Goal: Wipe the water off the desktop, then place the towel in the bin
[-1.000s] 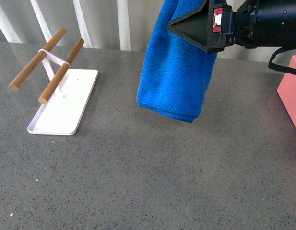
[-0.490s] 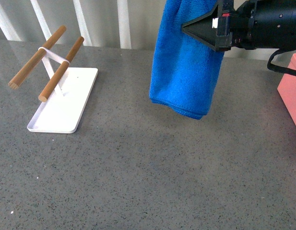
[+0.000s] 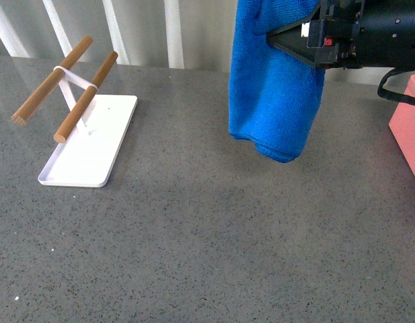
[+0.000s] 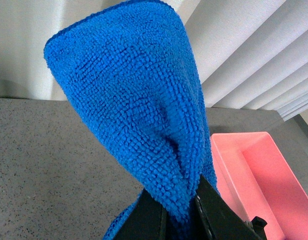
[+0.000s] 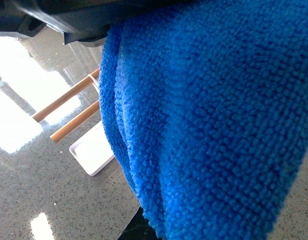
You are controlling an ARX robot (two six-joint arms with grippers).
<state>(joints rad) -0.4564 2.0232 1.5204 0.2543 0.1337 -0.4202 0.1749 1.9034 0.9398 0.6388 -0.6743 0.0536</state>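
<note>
A wide dark grey speckled counter (image 3: 207, 256) fills the front view, with pale vertical slats behind its far edge.

A large bright blue fluffy towel (image 3: 274, 101) hangs in the air above the counter, right of centre. Its top runs out of the picture and its folded lower edge is clear of the surface. It is between a white rack on the left and the bin on the right, nearer the bin but not over it.

The salmon-pink bin (image 3: 409, 128) stands on the counter at the right edge of the front view, only partly in frame. The left wrist view shows its open top and smooth inner walls just beyond the towel.

A flat white tray (image 3: 93, 148) lies on the counter to the left, well apart from the towel. Above it, two tilted wooden rods (image 3: 83, 101) rest on a thin white frame.

In the left wrist view, the left hand (image 4: 181, 207) has two dark fingers clamped together on a fold of the towel, which stands up past the fingertips.

The right hand (image 3: 274, 35), black, reaches in from the right at the top of the front view. One tapered finger lies across the front of the towel. The other finger is hidden, so I cannot tell whether this hand is closed. The right wrist view is mostly blue cloth.
</note>
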